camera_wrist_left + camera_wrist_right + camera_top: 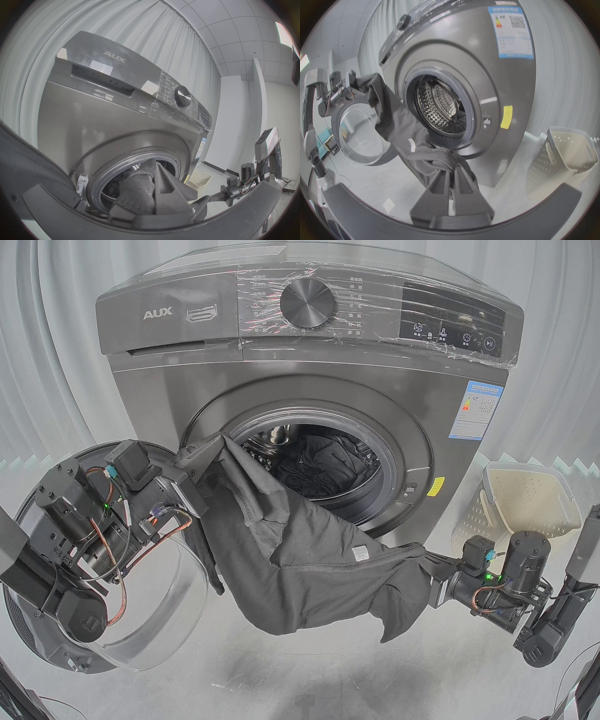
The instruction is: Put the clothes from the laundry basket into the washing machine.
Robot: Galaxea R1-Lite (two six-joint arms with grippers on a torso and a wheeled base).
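Observation:
A dark grey garment [300, 552] hangs stretched between my two grippers in front of the washing machine [300, 396]. My left gripper [203, 455] is shut on one end of it, just left of the open drum mouth [319, 465]. My right gripper [437, 577] is shut on the other end, lower and to the right. The left wrist view has the cloth [137, 190] bunched between the fingers [170, 200]. From the right wrist the garment [403, 125] runs up from my right gripper [451, 175] toward the left arm. Other dark clothes [328, 462] lie inside the drum.
The round glass door [125, 609] stands swung open at the left, under the left arm. A cream laundry basket [531, 502] stands on the floor to the right of the machine, behind the right arm. Pale curtains hang behind.

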